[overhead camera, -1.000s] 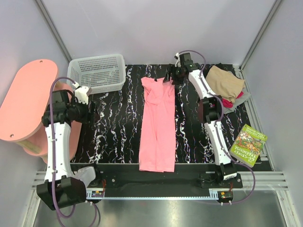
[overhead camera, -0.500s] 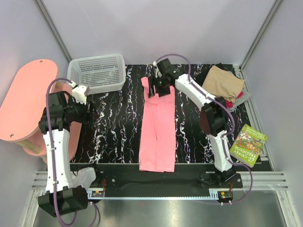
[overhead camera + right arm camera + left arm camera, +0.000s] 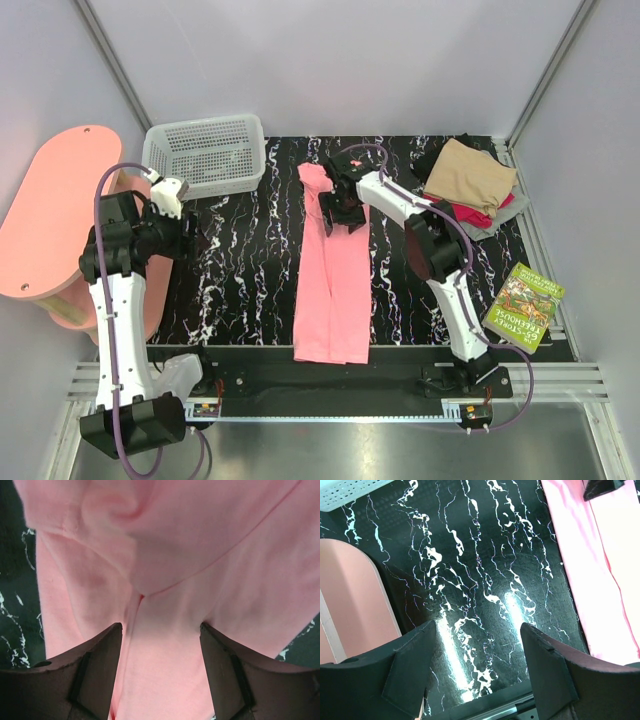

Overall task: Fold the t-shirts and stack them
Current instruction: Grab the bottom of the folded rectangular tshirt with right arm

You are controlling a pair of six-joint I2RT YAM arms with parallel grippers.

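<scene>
Right gripper (image 3: 160,630) hovered spread apart over the pink shirt (image 3: 333,290); left gripper (image 3: 479,630) was spread too, above the table (image 3: 470,555).

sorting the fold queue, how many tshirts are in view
5. The pink shirt lies spread in the middle. At the far right, the tan shirt sits on top, with the black shirt, red shirt and grey shirt peeking out beneath. More may be hidden there.
</scene>
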